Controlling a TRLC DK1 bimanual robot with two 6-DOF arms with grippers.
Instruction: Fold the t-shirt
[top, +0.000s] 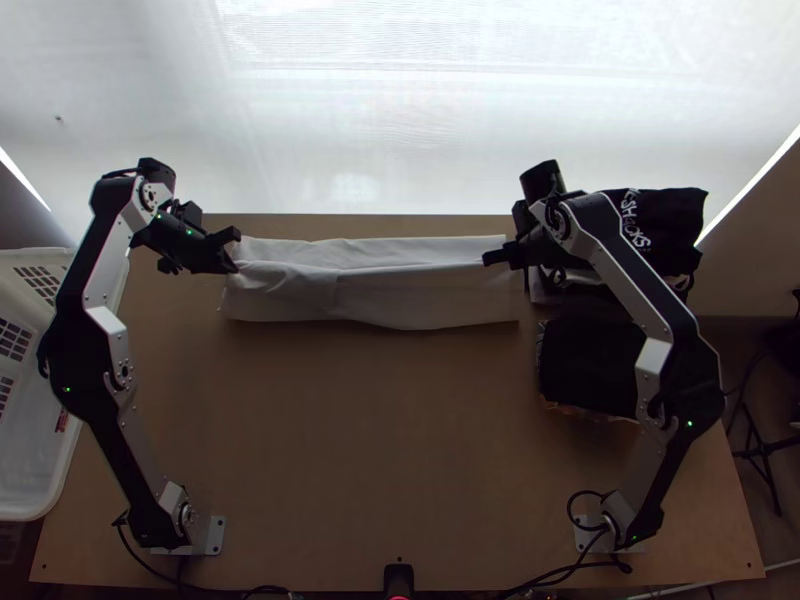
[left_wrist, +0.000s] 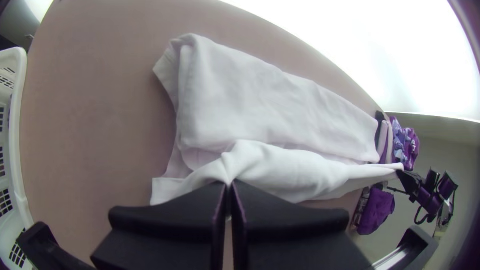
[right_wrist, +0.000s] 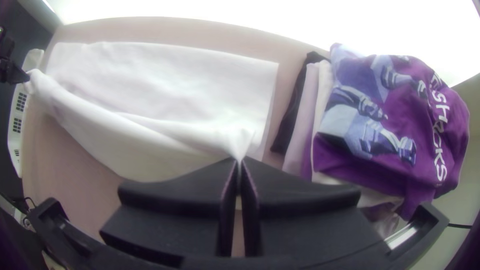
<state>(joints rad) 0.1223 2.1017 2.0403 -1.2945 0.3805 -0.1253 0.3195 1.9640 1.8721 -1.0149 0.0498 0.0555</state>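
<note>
White t-shirt (top: 390, 308): here it is, a long, narrow folded strip near the far side of the desk (top: 380, 440), a raised ridge of cloth running between both arms.
Left pincer (left_wrist: 229, 184): clenched on that ridge near one end, fabric gathered into the tips.
Right pincer (right_wrist: 239, 160): clenched too, pinching the ridge near the other end – a two-handed hold!
Lengthwise fold: that looks like the step in hand, one long layer being brought over the strip; the shorter, crosswise folds look yet to come.
Held ridge: next it wants lowering evenly, laid along the strip, then both sides letting go cleanly.
Loose layers: the danger spot – uneven lowering could skew the edges or trap a crease.
Printed purple garment (right_wrist: 390, 125): sits beside the strip's right end, so sideways drift could nudge it.
</note>
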